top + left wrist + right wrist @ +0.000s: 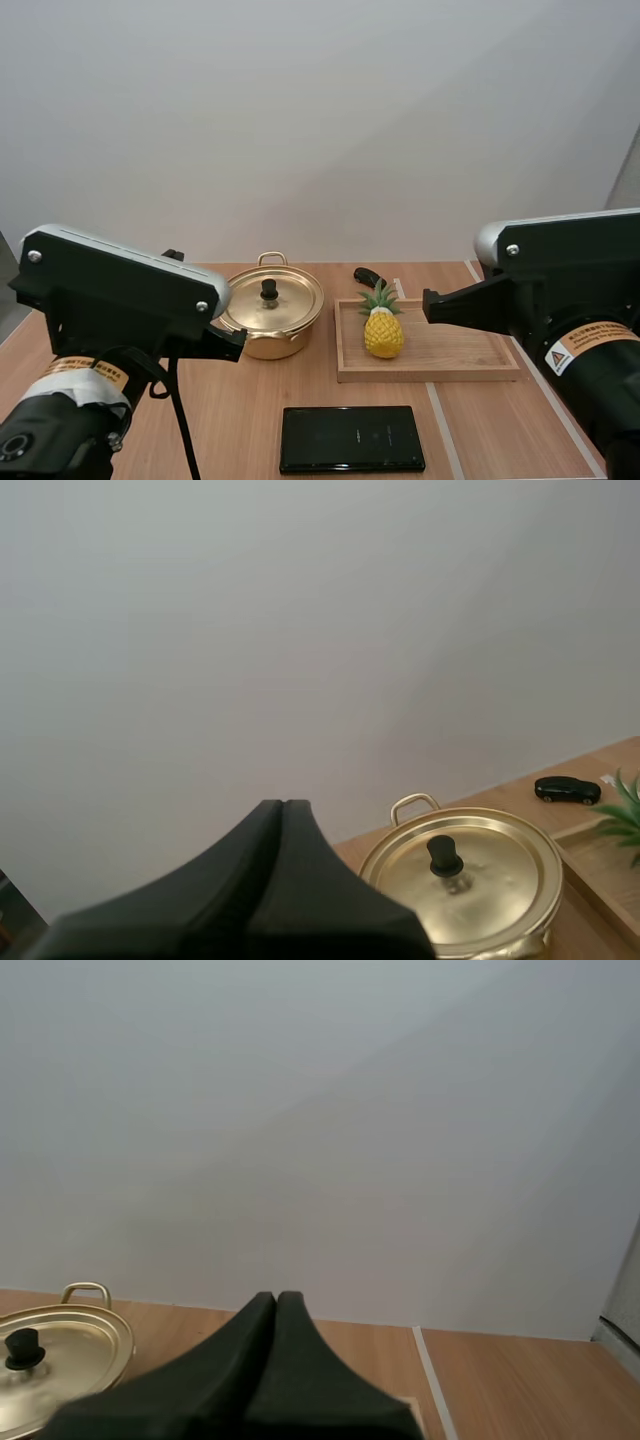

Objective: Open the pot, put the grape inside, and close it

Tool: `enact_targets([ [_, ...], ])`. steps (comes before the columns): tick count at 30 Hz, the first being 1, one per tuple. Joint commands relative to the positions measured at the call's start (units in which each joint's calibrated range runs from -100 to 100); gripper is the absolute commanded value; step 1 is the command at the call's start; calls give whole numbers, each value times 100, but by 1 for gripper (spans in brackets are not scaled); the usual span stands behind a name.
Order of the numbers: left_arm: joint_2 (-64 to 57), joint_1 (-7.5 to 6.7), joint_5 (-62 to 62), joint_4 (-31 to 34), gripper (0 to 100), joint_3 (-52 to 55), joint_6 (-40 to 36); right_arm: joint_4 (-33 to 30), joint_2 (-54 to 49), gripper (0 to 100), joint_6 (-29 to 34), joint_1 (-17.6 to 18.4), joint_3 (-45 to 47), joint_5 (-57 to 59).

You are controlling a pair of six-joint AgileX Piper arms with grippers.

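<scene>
Both sets of fingers lie pressed together, empty: left gripper (283, 805) and right gripper (277, 1297). Gold pot (270, 335), lid (285, 292) on, sits near the table's (240, 420) back edge, just beside the wooden tray (450, 362) (holding a pineapple (383, 330)).

From above, the high view overlooks the table (230, 400); all views share the pot (285, 312).
</scene>
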Motion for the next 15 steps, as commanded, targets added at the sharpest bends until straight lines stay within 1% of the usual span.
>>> enact_targets([
  [1, -23, -25, -20, -294, 0, 19, -65, 419, -43, 0, -10, 8, 4, -36],
  [3, -23, -25, -84, -369, 0, 74, -201, 484, -43, 0, -10, 8, 52, -66],
  [5, -23, -67, -407, -369, 0, 232, -313, 463, -43, 0, -10, 8, 183, -251],
  [11, -23, -68, -2280, -369, 0, 1168, -473, 463, -43, 0, -10, 8, 1037, -1302],
  [15, -23, -68, -3100, -369, 0, 1640, -594, 463, -43, 0, -10, 8, 1586, -1874],
])
